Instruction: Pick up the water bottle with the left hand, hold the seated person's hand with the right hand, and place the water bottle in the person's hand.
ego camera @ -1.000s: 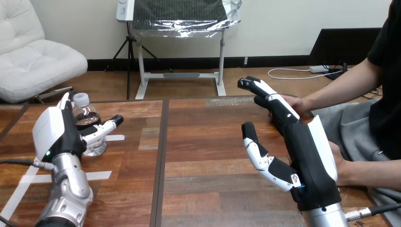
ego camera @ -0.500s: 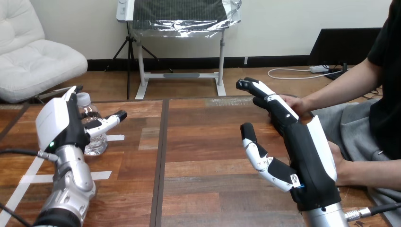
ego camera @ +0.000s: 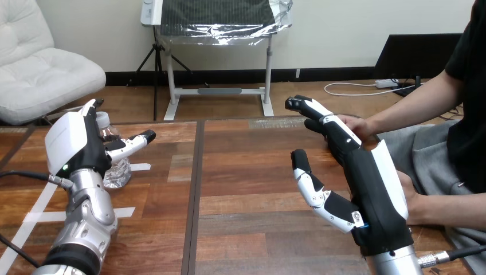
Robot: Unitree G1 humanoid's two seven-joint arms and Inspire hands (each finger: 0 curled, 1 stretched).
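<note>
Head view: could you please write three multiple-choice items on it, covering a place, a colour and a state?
1. Where is the clear plastic water bottle? A. In the person's hand. B. At the wooden table's left, by the robot's left hand. C. On the table's middle seam.
2. What colour are the tape strips on the table? A. Red. B. Blue. C. White.
3. How is the robot's right hand? A. Open, fingers straight. B. Shut on the bottle. C. Curled in a fist.
Key: B, the bottle stands beside the left hand; C, the strips are white; A, its fingers reach straight past the person's hand.
</note>
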